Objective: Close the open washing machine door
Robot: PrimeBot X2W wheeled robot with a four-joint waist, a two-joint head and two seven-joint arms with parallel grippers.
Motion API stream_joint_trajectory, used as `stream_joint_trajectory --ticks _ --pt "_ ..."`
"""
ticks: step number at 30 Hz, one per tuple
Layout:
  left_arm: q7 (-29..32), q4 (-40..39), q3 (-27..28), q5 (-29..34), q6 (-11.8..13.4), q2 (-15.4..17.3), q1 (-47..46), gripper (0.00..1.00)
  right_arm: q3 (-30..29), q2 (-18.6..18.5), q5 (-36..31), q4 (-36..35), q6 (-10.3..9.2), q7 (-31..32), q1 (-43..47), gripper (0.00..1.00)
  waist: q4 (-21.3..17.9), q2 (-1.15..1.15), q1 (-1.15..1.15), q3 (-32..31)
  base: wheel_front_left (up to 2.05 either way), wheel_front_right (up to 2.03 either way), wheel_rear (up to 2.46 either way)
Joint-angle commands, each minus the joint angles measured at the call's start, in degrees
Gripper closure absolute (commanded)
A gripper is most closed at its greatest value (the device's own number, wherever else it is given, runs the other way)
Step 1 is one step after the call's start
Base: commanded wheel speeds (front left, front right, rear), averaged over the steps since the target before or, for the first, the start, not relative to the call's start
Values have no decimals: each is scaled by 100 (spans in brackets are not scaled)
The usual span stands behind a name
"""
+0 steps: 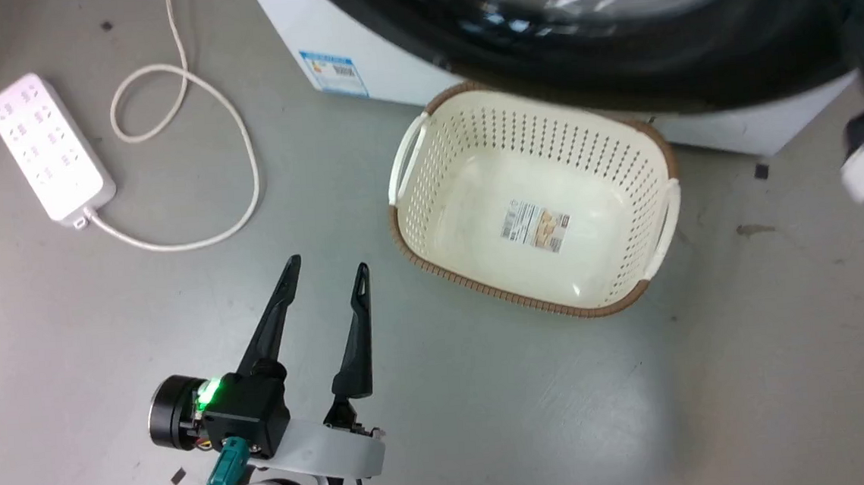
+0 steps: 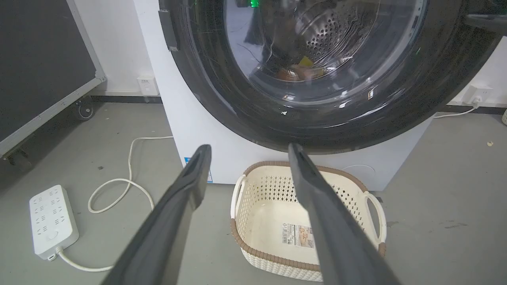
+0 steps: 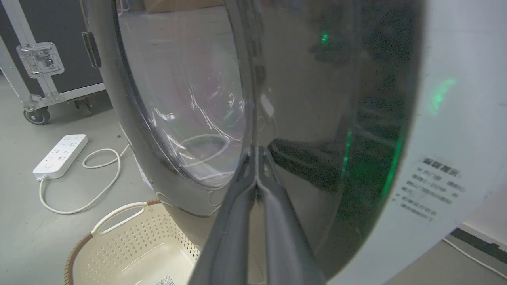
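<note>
Right tool (image 3: 257,152) — tips together — at the washing machine door (image 3: 317,99); left tool (image 1: 327,263) spread, seen from above.

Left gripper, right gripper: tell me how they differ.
The left gripper with two long dark fingers is open; the right gripper is shut. The left hangs over the grey floor beside the cream perforated basket; the right's tips seem to touch the glossy black-rimmed washing machine door. Both hold nothing.

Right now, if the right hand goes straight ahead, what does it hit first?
The large round glass-windowed door, on its glossy black rim; the shut right hand looks almost touching it.
</note>
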Motion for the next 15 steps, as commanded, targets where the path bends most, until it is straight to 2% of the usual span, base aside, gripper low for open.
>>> stream_joint_trajectory --ticks 1,8,15 --pt "-25 -56 -33 17 43 -9 -78 0 -15 -117 98 170 -11 35 -313 100 53 -1 -1 135 0 0 0" --pt "-25 -80 -119 -36 154 -11 -133 0 -115 -236 260 854 -11 54 -1152 100 71 -1 -1 300 0 0 0" --pt "-25 -32 -159 -63 230 -12 -150 0 -53 -233 296 1367 -11 -50 -1446 100 21 -1 -1 280 0 0 0"
